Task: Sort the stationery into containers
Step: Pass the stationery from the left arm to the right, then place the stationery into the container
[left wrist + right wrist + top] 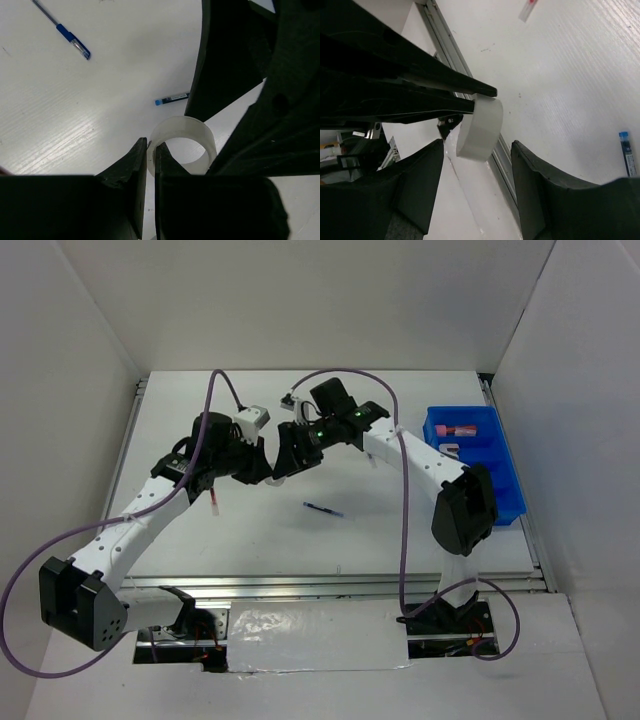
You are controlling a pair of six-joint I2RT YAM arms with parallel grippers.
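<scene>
Sorting partly done. The blue bin [508,480], at the 3 o'clock edge of the surface [250,540], holds a pink tube [460,428] and a pale item. A blue pen [322,508], a red pen [215,502] and a shorter blue pen [172,98] lie loose, well apart from the bin. The tape ring [182,142] is held near mid-surface, apparently lifted, its wall pinched between the closed fingers of the left gripper [151,150]. The right gripper [477,144], jaws spread, straddles the ring without touching it. Both arms reach inward and their wrists meet head-on. The step in hand is judged a handover toward the bin.
</scene>
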